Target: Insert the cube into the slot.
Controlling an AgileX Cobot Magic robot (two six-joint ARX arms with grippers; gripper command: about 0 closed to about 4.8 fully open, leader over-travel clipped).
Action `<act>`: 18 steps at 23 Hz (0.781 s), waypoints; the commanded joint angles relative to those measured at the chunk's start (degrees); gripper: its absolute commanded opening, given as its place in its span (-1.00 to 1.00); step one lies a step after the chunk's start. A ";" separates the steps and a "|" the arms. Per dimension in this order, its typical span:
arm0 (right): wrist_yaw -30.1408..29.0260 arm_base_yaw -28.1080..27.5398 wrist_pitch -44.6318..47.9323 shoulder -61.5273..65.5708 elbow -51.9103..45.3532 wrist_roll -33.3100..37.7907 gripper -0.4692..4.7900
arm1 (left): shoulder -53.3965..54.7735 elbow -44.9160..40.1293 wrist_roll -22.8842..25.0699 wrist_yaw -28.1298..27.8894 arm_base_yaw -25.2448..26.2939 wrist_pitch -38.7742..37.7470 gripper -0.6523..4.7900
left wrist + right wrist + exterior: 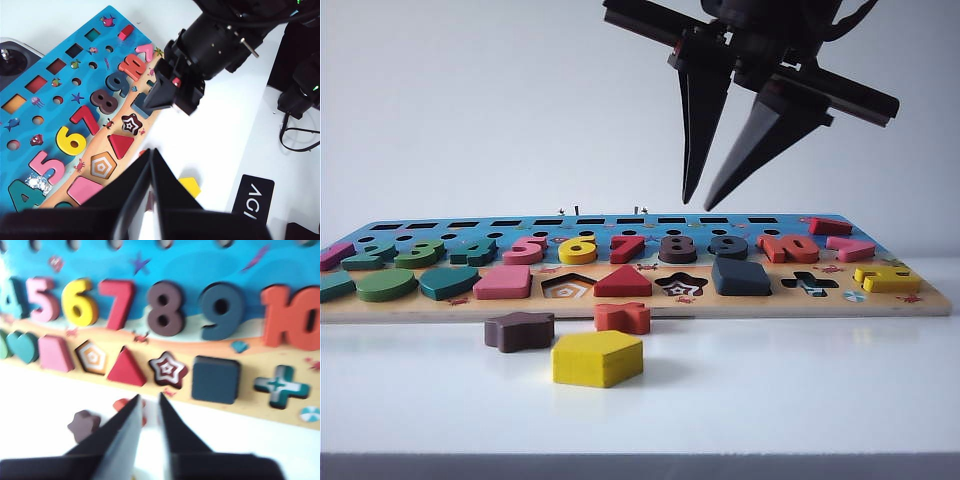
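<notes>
Cube (741, 277) is already sitting tilted on the slot, not fully in that square cut-out in the front row of the puzzle board (920, 300), right between the star-shaped cut-out (681, 285) and the cross-shaped cut-out (809, 284). My right gripper (702, 198) hangs well above the board, a bit toward the star side of the cube, holding nothing; from the outside camera its fingers look spread in a V with the tips near each other, and in my own wrist cam there's only a narrow gap between them (148, 407). My left gripper (151, 152) has its fingers pressed together at the tips, empty, off the front edge of the board over the white table (800, 400). As for the other holes: the pentagon cut-out (567, 287), star and cross ones are all empty, while the red triangle (622, 281) and pink block (504, 283) sit in theirs. Loose on the table in front of the board are the yellow pentagon (597, 358), a brown star piece (519, 331) and an orange-red cross piece (622, 317).
</notes>
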 commanded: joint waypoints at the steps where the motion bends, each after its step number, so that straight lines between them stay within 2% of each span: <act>1: -1.31 0.17 1.60 -0.11 0.17 -0.96 -0.85 | 0.00 0.26 0.26 0.33 0.04 0.44 -0.70; 18: 0.50 -0.22 0.90 5.92 0.04 -1.99 -0.85 | 0.00 0.26 0.26 0.31 0.04 0.44 -0.70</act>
